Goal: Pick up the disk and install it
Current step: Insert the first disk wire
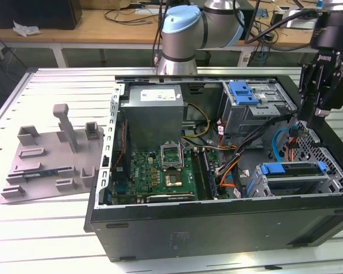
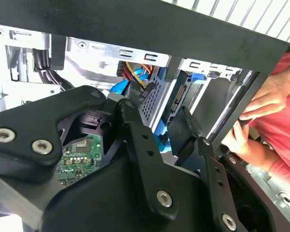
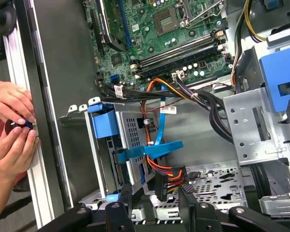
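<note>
Hanging over the end of the open computer case (image 1: 217,228) at the exterior view's right, the pincer (image 1: 311,117) stood with its two black fingers (image 3: 125,200) spread apart and nothing clamped between them. The disk (image 1: 294,169) was not held. It stood on edge in its blue carrier in the lower drive cage (image 1: 286,185), just below the pincer and apart from its fingertips.

In the first wrist view a blue flat cable (image 3: 150,150) crossed the cage's perforated side just ahead of the fingers. A bundle of orange, red and yellow wires (image 3: 166,169) ran into a black plug (image 3: 162,186) nearest the gap between them; whether the plug touched a finger could not be told.

Beside the pincer, deeper in the case, a second grey cage carried a fixed blue bracket (image 1: 243,92). The motherboard (image 1: 160,171) and the power supply (image 1: 154,111) sat well apart from the pincer. Farthest from it, outside the case, a grey moulded tray (image 1: 51,160) rested on the slatted table (image 1: 57,91). A person's hands (image 3: 12,145) rested at the case's rim near the pincer, pinching a small dark piece.
</note>
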Tool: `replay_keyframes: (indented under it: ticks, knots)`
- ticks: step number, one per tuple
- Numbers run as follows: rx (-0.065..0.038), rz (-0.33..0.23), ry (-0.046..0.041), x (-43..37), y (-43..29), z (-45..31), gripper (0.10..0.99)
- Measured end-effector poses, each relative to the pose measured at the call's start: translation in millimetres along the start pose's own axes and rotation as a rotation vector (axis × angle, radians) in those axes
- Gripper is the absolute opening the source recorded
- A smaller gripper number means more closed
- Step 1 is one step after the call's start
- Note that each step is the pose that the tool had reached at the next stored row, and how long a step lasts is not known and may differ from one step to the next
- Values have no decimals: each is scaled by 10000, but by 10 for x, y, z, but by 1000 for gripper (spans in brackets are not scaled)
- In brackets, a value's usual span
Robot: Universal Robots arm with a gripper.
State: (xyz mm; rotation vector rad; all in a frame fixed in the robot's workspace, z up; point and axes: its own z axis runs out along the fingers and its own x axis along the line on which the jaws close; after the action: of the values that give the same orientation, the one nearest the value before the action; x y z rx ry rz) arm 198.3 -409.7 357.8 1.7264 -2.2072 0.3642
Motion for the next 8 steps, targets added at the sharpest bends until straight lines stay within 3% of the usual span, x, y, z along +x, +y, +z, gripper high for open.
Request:
replay_keyframes:
  ticks: [3, 5, 8]
  knots:
    - [-5, 20, 73, -41, 9, 13, 506]
    - [-47, 45, 166, -74, 14, 34, 506]
    - [-120, 101, 195, -84, 15, 54, 494]
